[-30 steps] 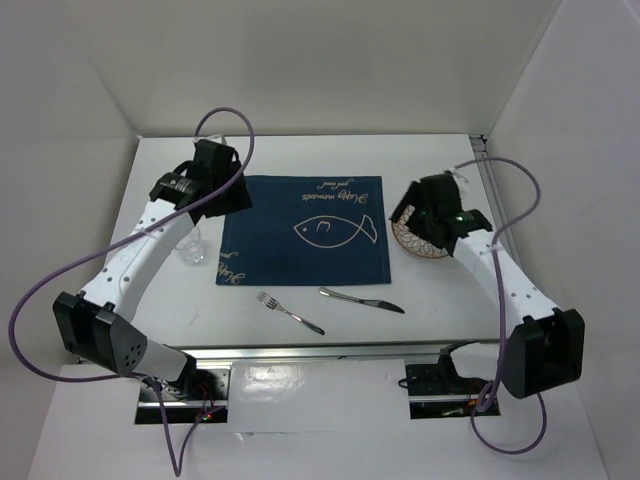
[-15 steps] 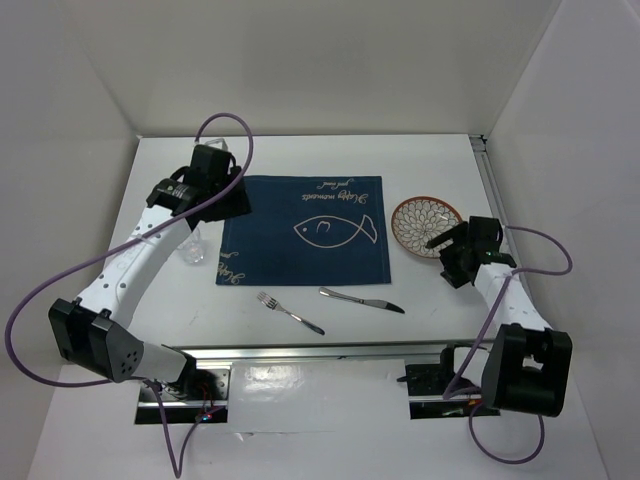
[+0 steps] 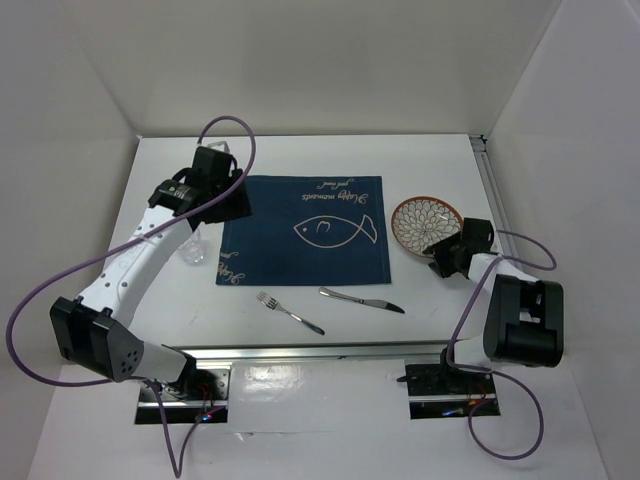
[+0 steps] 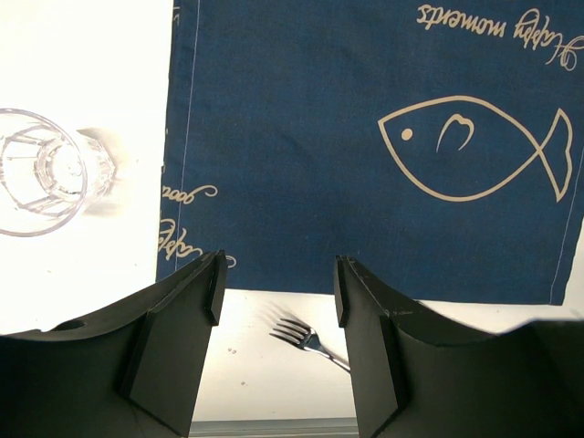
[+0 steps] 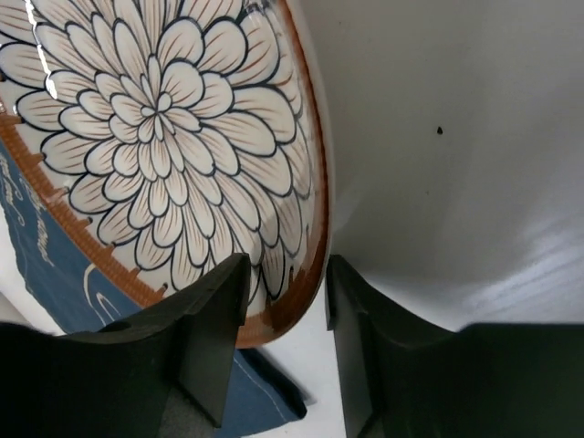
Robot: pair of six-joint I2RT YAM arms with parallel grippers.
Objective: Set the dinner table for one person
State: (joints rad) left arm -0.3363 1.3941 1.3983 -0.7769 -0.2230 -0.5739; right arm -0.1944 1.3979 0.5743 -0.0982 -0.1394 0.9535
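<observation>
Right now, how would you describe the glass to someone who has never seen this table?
Find the navy placemat in the middle of the white table. Just off its left edge stands the glass. It alone is clear and upright; the fork and knife lie flat on the mat's near side.

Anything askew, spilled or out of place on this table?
The silver fork and metal knife lie slanted on the white tabletop near the navy blue fish placemat, not lined up with it. Nothing looks spilled or broken.
</observation>
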